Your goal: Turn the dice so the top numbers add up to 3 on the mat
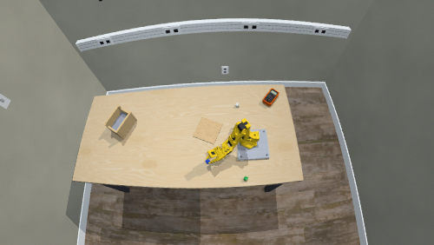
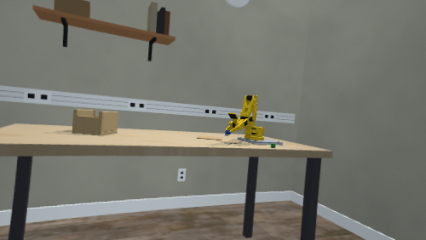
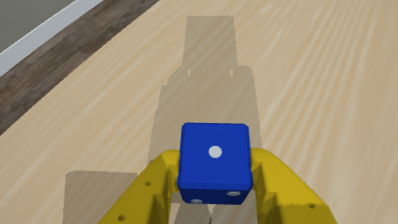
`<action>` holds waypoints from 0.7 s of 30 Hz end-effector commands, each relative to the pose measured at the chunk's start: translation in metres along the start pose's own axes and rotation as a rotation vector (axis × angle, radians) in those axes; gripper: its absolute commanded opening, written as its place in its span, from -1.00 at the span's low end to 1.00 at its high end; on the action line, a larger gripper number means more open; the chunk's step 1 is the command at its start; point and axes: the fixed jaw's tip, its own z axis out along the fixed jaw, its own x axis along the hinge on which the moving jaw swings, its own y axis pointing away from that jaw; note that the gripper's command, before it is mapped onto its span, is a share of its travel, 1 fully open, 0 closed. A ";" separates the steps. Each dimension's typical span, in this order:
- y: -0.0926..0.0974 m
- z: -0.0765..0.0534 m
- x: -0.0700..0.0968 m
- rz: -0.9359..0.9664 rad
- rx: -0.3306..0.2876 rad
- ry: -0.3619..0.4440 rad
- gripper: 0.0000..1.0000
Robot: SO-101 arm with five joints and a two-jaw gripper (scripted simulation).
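Note:
My gripper (image 3: pixel 215 175) is shut on a blue die (image 3: pixel 215 161) and holds it above the table; the face turned to the wrist camera shows one pip. In the overhead view the blue die (image 1: pixel 207 161) is at the tip of the yellow arm (image 1: pixel 230 143), in front of the square tan mat (image 1: pixel 207 129) and off it. A white die (image 1: pixel 237 104) lies on the table behind the arm. A green die (image 1: pixel 246 178) lies near the front edge of the table. Their top faces are too small to read.
An open cardboard box (image 1: pixel 121 122) stands at the left of the table. An orange multimeter (image 1: pixel 270 96) lies at the back right. The arm's grey base plate (image 1: pixel 253 148) is to the right of the mat.

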 end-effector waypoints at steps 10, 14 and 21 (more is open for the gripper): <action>0.002 -0.005 0.010 -0.026 -0.007 0.029 -1.00; 0.002 -0.005 0.010 -0.026 -0.007 0.029 -1.00; 0.002 -0.004 0.012 -0.026 -0.007 0.029 -1.00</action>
